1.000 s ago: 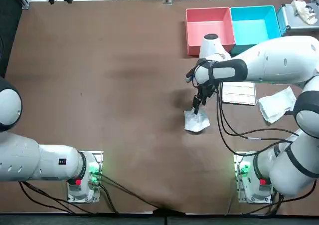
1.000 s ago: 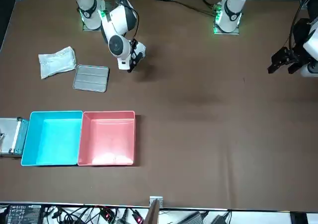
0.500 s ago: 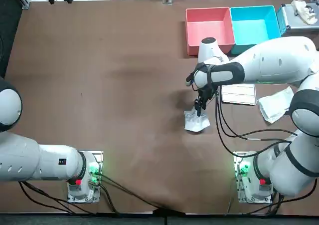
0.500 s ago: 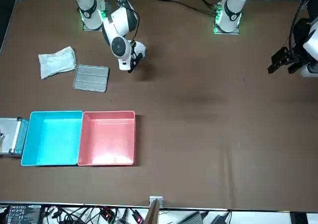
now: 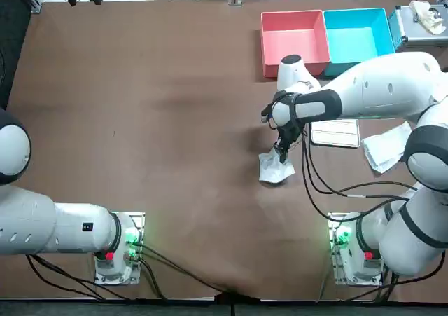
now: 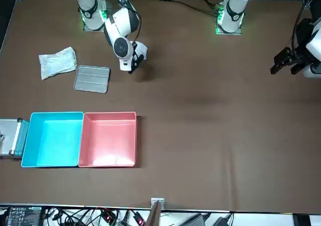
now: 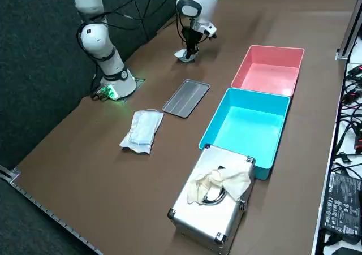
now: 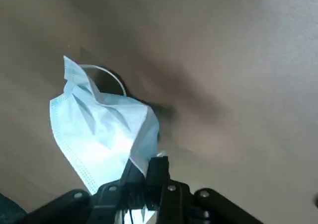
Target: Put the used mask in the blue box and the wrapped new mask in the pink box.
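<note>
Two boxes: a pink box and a blue box stand touching side by side at the upper right of the overhead picture, the pink one on the left of the pair. In the front picture they sit at the lower left, blue then pink.
Used mask: a crumpled pale blue used mask lies on the brown counter, a little right of centre in the overhead picture. It is below the pink box and well apart from it. The wrist picture shows its pleats and a thin ear loop at one end.
Right gripper: the right gripper points down at the upper edge of the used mask. In the wrist picture its fingers are drawn together and clamped on a fold at the mask's edge. Whether that edge is raised off the counter cannot be told.
Wrapped new mask: the wrapped new mask lies flat near the right edge of the overhead picture, well apart from both boxes.
Tray: a flat metal tray lies between the used mask and the wrapped new mask, near each but touching neither.
Case: a silver case stands just beside the blue box's outer end, with a pale crumpled cloth on its lid.
</note>
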